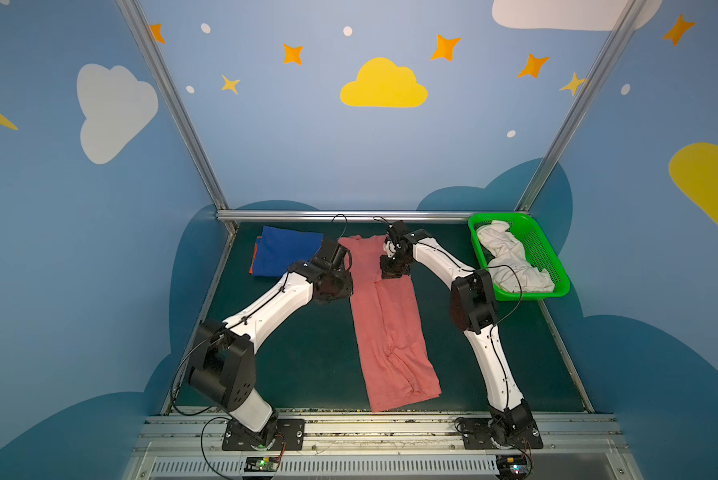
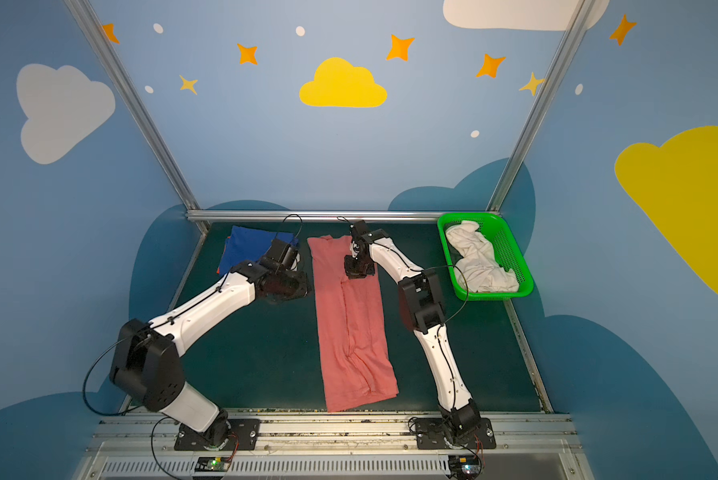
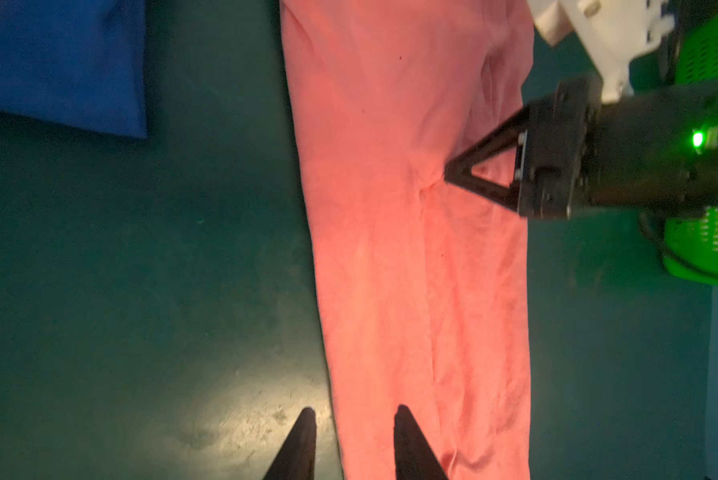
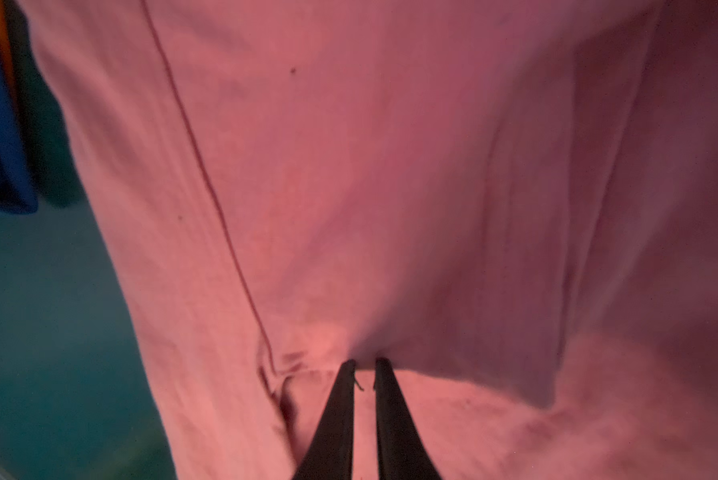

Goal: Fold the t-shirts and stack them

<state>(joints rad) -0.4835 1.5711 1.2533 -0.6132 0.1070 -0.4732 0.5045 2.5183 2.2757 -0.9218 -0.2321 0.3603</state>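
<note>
Salmon-pink shirt [image 1: 390, 332] lies flat on the table [image 1: 291, 353], folded into a long narrow strip. It runs from the near edge up the middle almost to the far edge, with both sides folded in to meet along a centre line and some wrinkles at the near end. Left gripper [image 3: 355, 415] is raised over the strip's left long edge, in the far half. Its fingers are spread, one tip over bare table and one over the cloth, with the shirt's edge between them (neither tip touches). Right gripper [image 4: 365, 363] is a bit farther along, on top of the strip. Its tips are nearly together and pinch a small pucker of pink fabric at a flap edge, and the cloth tents toward them. Far left corner: blue shirt [image 1: 282, 249] folded into a rectangle, sitting on the orange shirt [image 4: 2, 54], of which only a sliver shows at the edge. Far right corner: green mesh basket [image 1: 532, 294] with the white shirt [image 1: 511, 257] crumpled inside, unfolded.
</note>
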